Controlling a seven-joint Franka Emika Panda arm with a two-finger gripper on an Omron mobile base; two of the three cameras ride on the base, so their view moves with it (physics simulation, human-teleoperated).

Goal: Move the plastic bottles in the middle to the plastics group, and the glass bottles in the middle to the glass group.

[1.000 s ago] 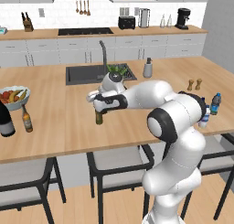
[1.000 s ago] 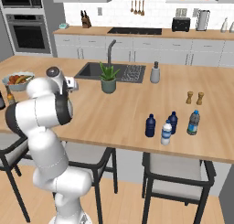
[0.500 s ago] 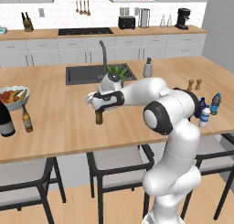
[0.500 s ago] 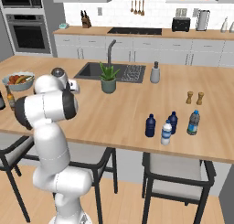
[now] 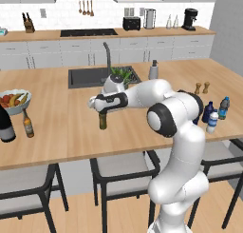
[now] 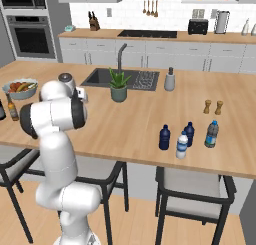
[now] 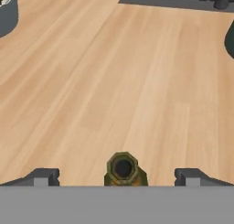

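Hovering over the olive-green beer bottle [image 5: 102, 121], the gripper [image 5: 97, 104] sits w/ jaws spread wide, one fingertip [image 7: 42, 177] either side of the bottle mouth [image 7: 123, 169] in the hand view, neither touching it, so nothing grasped. Bottle stands upright on the wooden counter [image 5: 61, 127], just in front of the sink [image 5: 90, 76] on the near side, its neck hidden by the hand in the left base view.

Rel. to the sink: the plant pot [image 6: 119, 91] is at its right front corner, the grey dispenser [image 6: 170, 80] just past its right edge. Fruit bowl [image 5: 14, 100] is well to the sink's left and nearer the front edge; the big dark wine bottle [image 5: 5, 126] and small amber bottle [image 5: 28, 124] stand in front of that bowl, close together, i.e. the glass group.

Far right of the sink, near the counter's front edge: squat dark blue bottle [image 6: 164, 138], clear bottle w/ white cap [image 6: 182, 145] just beside it, another dark blue bottle [image 6: 189, 134] behind those two, and a light blue bottle w/ blue cap [image 6: 212, 134] a bit further right. Salt & pepper mills [image 6: 213, 107] stand behind that cluster, between it and the counter's back edge. All bottles upright. Arm [image 5: 156, 92] reaches from the right across the counter to the green bottle.
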